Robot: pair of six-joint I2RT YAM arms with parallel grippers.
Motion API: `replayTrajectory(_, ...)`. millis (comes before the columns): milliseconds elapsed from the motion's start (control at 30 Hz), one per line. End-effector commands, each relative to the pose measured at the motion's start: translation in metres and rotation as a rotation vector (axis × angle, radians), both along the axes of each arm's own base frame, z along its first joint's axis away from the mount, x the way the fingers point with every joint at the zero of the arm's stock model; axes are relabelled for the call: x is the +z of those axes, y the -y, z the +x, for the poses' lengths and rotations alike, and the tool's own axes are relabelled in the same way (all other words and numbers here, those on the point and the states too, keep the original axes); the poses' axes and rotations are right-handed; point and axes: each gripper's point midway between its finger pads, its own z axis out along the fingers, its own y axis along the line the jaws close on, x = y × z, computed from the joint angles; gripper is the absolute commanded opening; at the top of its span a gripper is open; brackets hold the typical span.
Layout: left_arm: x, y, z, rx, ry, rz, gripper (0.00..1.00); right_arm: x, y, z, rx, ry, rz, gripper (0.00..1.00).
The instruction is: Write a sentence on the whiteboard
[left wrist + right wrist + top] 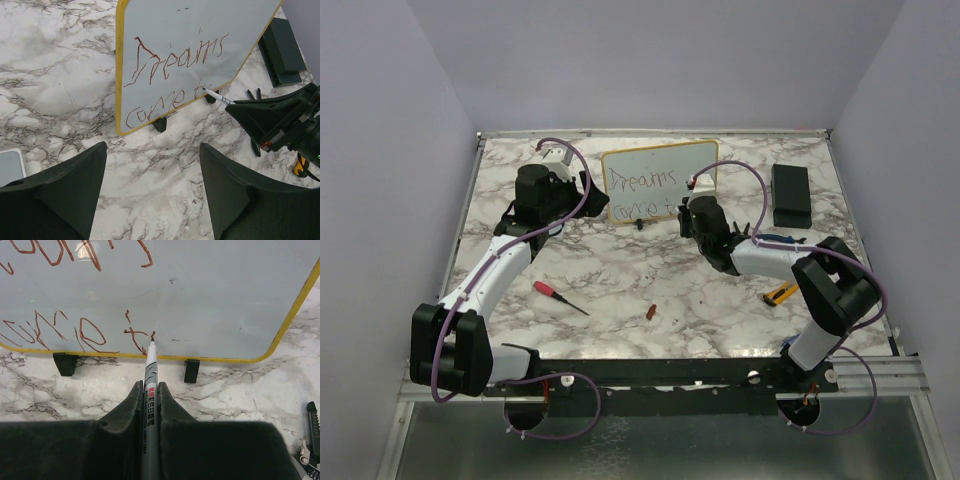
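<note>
Right gripper [150, 386] pinches the marker [151, 359], tip touching the whiteboard [215, 295] just ahead; press lightly, stroke small. Left gripper [152, 148] gapes, empty.

Soft, even light, weak shadows, a faint glare patch on the whiteboard [200, 295].

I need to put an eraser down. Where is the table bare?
Bare marble lies between the whiteboard, the red screwdriver and the right gripper; more between the small red piece and the yellow tool. Crowded at the board's right end, where the marker meets it.
</note>
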Motion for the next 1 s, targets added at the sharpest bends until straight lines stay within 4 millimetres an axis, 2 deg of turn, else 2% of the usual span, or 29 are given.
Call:
replayTrajectory(0,0.001,0.001,-0.002,-0.003,0.01,0.004,0.76,-0.011,0.009,0.0,-0.037,-0.015,-0.02,0.01)
replayTrajectory(433,0.001,0.0,-0.002,0.0,0.012,0.004,0.76,-0.023,0.016,-0.004,-0.069,-0.048,-0.038,0.01)
replayTrajectory(767,0.002,0.0,-0.002,0.005,0.016,0.007,0.76,-0.017,0.017,0.001,-0.085,-0.033,-0.044,0.01)
replayTrajectory(967,0.001,0.002,-0.002,0.004,0.013,0.01,0.75,-0.001,0.015,0.007,-0.083,0.004,-0.042,0.01)
